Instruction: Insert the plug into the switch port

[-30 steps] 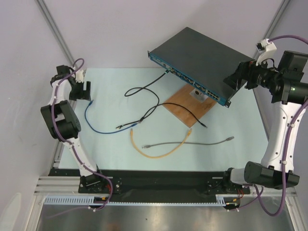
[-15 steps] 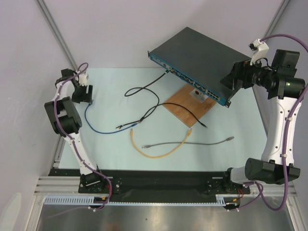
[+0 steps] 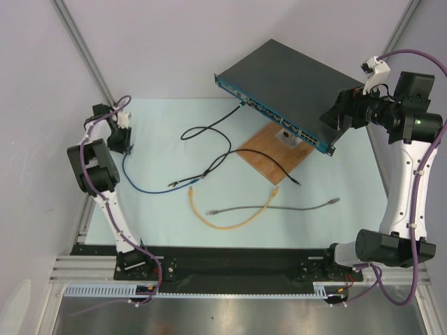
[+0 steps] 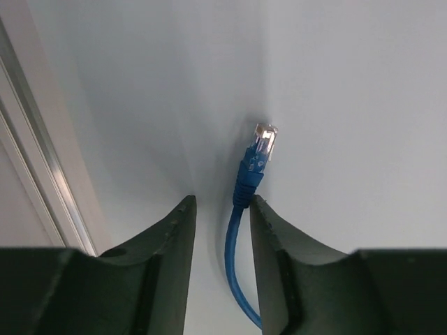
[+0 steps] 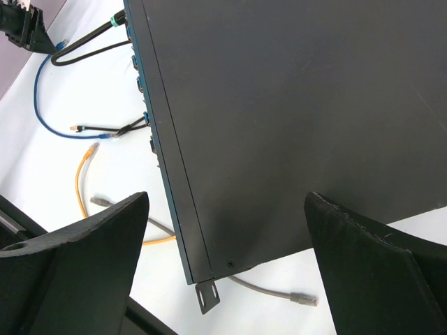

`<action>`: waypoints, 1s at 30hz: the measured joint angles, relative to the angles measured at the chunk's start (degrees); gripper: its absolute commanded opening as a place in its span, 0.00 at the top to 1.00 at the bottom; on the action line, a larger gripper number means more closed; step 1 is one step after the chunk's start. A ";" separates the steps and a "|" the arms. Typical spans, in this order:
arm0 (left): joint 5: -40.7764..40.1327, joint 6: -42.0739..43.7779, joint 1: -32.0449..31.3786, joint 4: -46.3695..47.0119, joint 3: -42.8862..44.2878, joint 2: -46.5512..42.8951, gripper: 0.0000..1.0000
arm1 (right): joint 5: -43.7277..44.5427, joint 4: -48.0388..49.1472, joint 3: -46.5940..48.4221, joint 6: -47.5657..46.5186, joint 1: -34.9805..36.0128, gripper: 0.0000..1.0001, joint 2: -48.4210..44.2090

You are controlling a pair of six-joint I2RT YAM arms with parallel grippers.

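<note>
Top view
switch [image 3: 293,77]: flat dark box at the far right of the desk [image 3: 174,209], turned at an angle, with its teal front face [image 3: 272,118] towards the arms.
board [image 3: 269,157]: just in front of the switch, with one corner tucked under the front face.
black cable [image 3: 209,129]: one end meets the front face near the switch's left end; the rest loops away to the left.
blue cable [image 3: 133,178]: well left of the switch, curving up to the left pincer [image 3: 120,139].
orange cable [image 3: 223,223], grey cable [image 3: 293,207]: loose on the desk in front of the switch, beyond the board.
right pincer [image 3: 334,118]: at the switch's right front corner.

Left wrist view
plug [image 4: 264,139]: clear tip on the blue cable's end, lying on the desk far from the switch, just past the fingertips.
left pincer [image 4: 222,209]: half closed around the blue cable [image 4: 234,258], which runs between the fingers [image 4: 174,237]. A gap shows on one side, so it is not clenched. I cannot tell if the other finger touches the cable.

Right wrist view
right pincer [image 5: 225,199]: spread wide and released, grasping nothing, with its fingers [image 5: 105,237] either side of the switch's near corner, above it.
switch [image 5: 293,112]: its top fills the view, with the front face [image 5: 164,174] running down the left.
grey cable [image 5: 272,289]: passes by the switch's corner.
</note>
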 measured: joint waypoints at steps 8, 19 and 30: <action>1.29 -0.07 0.00 0.15 -0.07 -0.04 1.00 | 0.00 0.44 0.02 0.79 0.00 0.00 0.02; 17.51 -1.07 -0.13 -12.63 0.52 -13.35 1.00 | -3.23 3.65 0.00 5.51 0.00 0.00 -0.79; 30.56 -3.74 -8.57 -17.03 6.21 -42.27 1.00 | -10.34 12.94 0.09 15.61 0.02 0.00 -7.06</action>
